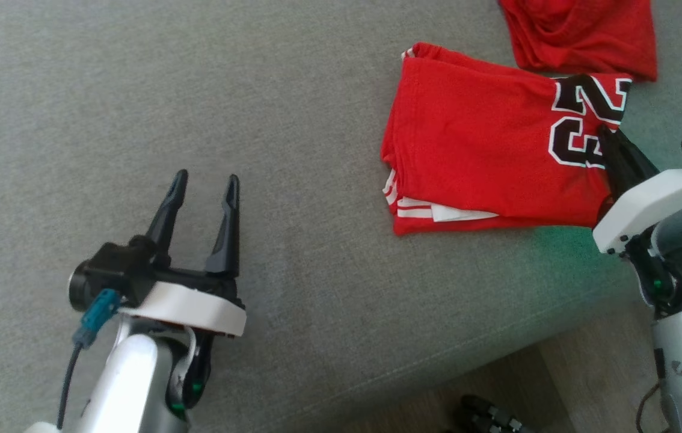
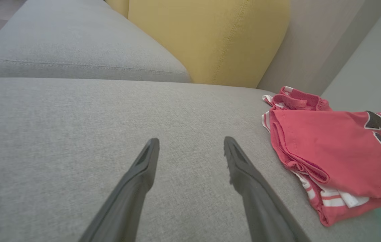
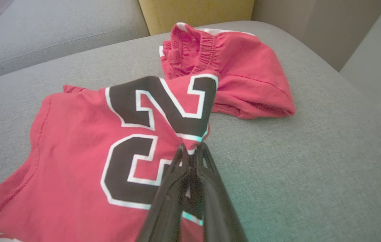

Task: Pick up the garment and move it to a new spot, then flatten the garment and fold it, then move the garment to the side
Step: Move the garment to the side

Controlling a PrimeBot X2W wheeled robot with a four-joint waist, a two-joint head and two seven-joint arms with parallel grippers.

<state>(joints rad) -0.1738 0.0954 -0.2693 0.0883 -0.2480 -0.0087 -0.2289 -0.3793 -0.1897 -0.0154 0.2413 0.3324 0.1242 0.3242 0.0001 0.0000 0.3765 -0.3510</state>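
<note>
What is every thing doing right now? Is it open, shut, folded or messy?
Red jersey with black numbers: folded, lying on the grey fabric sofa, one edge pinched.
Red garment with elastic waistband: bunched, lying loose on the sofa.
Left gripper: open, empty.
Right gripper: shut on the jersey's numbered edge.
Yellow fabric cushion: upright against the sofa back.
</note>
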